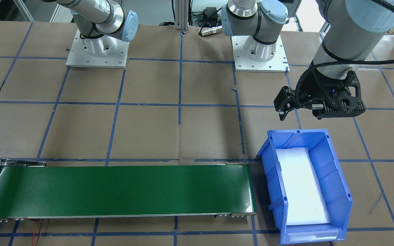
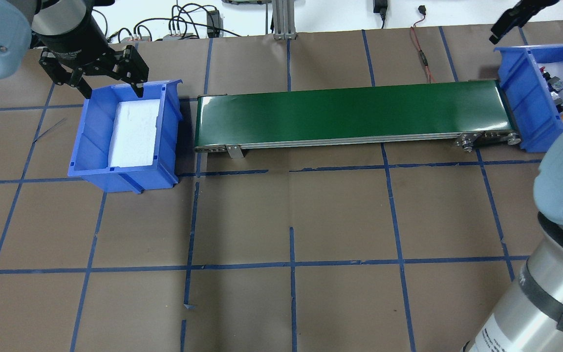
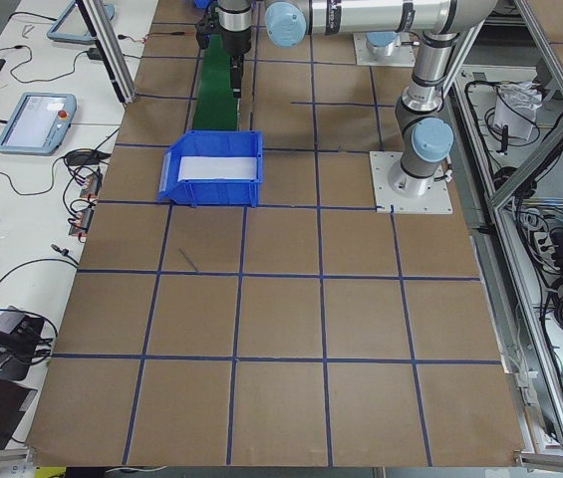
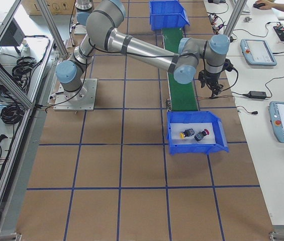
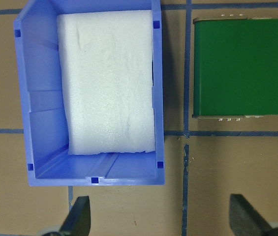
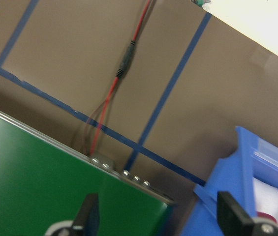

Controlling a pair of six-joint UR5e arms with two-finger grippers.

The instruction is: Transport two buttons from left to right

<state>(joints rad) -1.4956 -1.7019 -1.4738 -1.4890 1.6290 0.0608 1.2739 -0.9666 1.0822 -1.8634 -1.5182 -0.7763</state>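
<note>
Blue bin (image 4: 197, 147) holds buttons (image 4: 186, 134), right tool (image 4: 212, 89) apart

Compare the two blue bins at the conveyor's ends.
The left bin holds only white foam; the right bin holds the yellow button and red button on its foam. The left bin sits left of the conveyor, the right bin right of it. Both are blue, open-topped.

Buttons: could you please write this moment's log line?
red mushroom-capped button, yellow mushroom-capped button: in right blue plastic bin | left tool: open | right tool: open
</note>
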